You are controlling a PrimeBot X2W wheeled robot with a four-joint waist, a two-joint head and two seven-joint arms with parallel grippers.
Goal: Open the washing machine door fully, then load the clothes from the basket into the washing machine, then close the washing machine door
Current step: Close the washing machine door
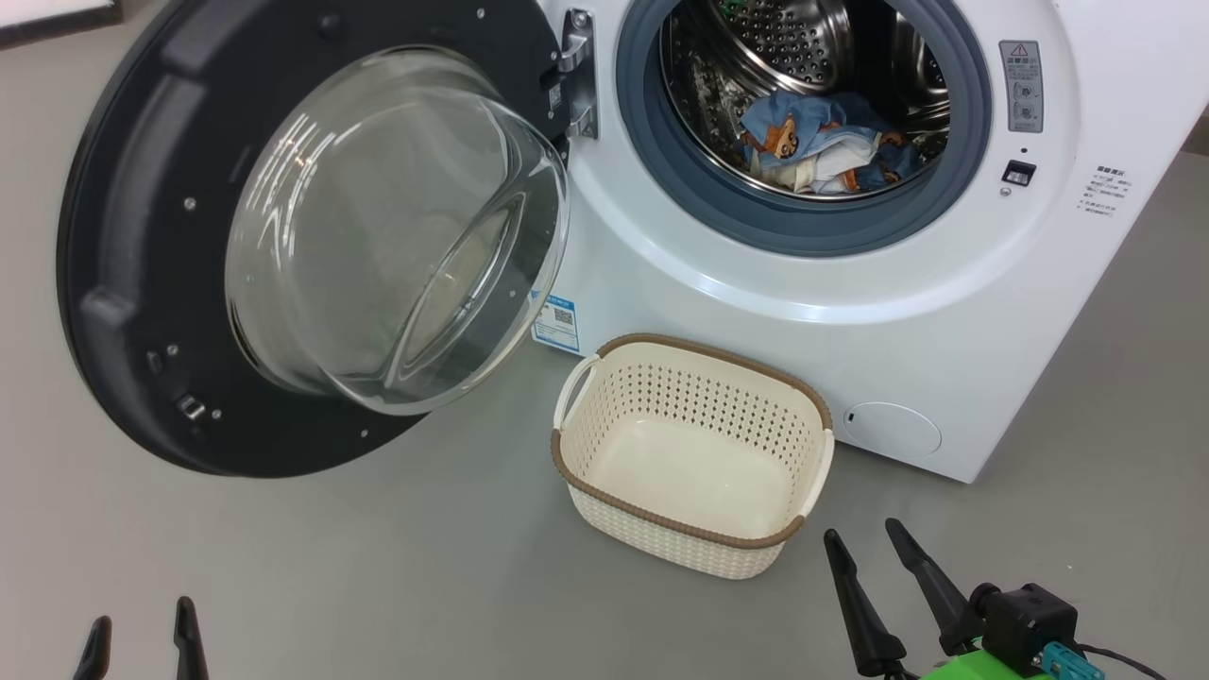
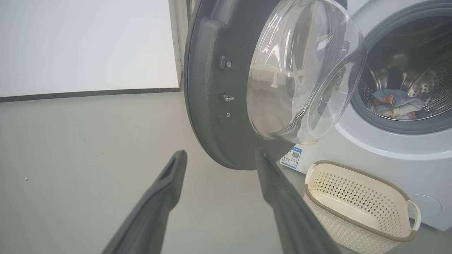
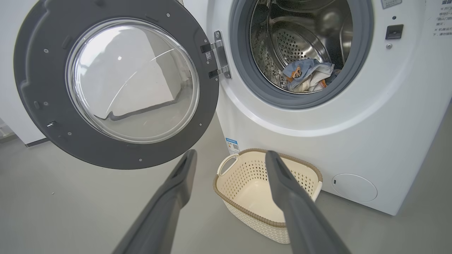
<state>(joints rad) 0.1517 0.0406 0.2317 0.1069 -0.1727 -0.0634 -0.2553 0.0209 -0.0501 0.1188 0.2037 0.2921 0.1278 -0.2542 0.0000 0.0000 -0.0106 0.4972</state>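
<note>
The washing machine door [image 1: 378,227] is standing wide open at about nine o'clock in the head view, hanging from its metal hinge [image 1: 576,76] on the washing machine [image 1: 850,312]. The clothes [image 1: 822,151] are lying inside the drum [image 1: 803,42] at about one o'clock, and the basket [image 1: 699,472] is sitting empty on the floor [image 1: 378,567] just in front of the machine, at six o'clock from the opening. Only the closing appears to be remaining.

The left gripper [image 1: 142,619] is waiting at seven o'clock and the right gripper [image 1: 861,531] at five o'clock, both with fingers spread wide and gripping nothing.

The door is looking rigid and fairly heavy, probably swinging freely on its hinge. Its glossy rim is likely giving little purchase for a pinch, and the bulging glass is best left alone. A flat push on the dark rim at its far edge, at nine o'clock and farthest from the hinge, is probably giving the most leverage, and the left gripper is sitting nearest to it
</note>
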